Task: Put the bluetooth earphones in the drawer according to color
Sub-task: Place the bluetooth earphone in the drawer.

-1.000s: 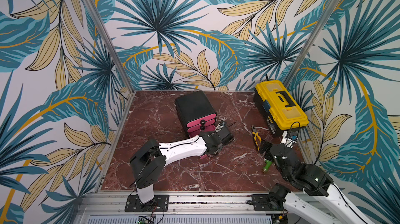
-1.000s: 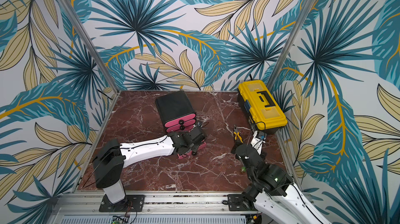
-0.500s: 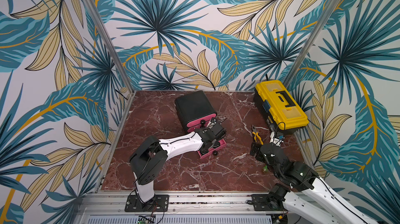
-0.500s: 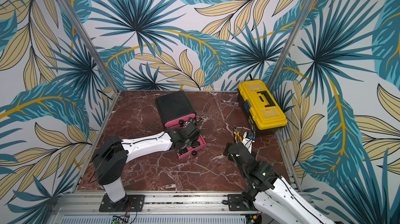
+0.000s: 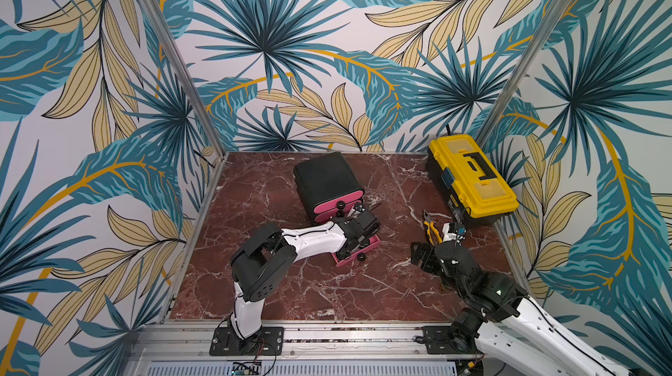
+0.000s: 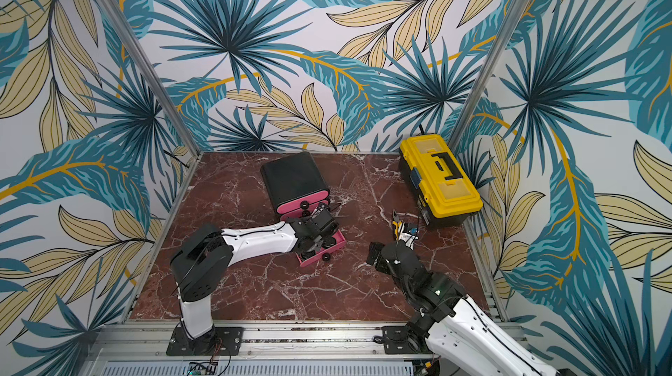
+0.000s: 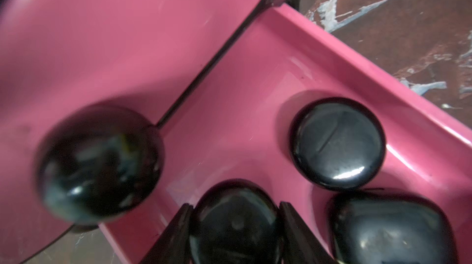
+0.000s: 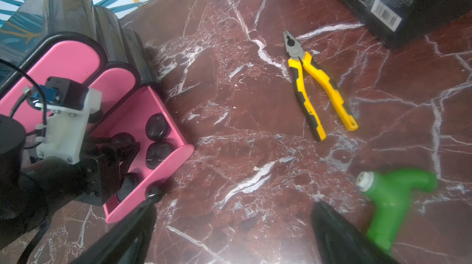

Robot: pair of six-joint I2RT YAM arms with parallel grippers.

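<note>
Pink, black and yellow on red marble, ringed by leaf-print walls

The walls (image 5: 269, 47) carry teal, navy and sand-yellow leaves on off-white. The table (image 5: 327, 290) is reddish-brown marble veined white. The cabinet (image 5: 323, 174) has a black shell, pink drawers (image 5: 340, 200) and glossy black knobs (image 5: 340, 205). Every earphone case (image 7: 337, 142) in view is glossy black (one shows a faint straight line across its top). The far-right toolbox (image 5: 472, 181) is yellow over black with a black handle. The pliers (image 8: 319, 91) have yellow-and-black handles and a grey nose. The near-right tool (image 8: 393, 193) is bright green, tipped white. The arms (image 5: 312, 239) are white with black joints.
</note>
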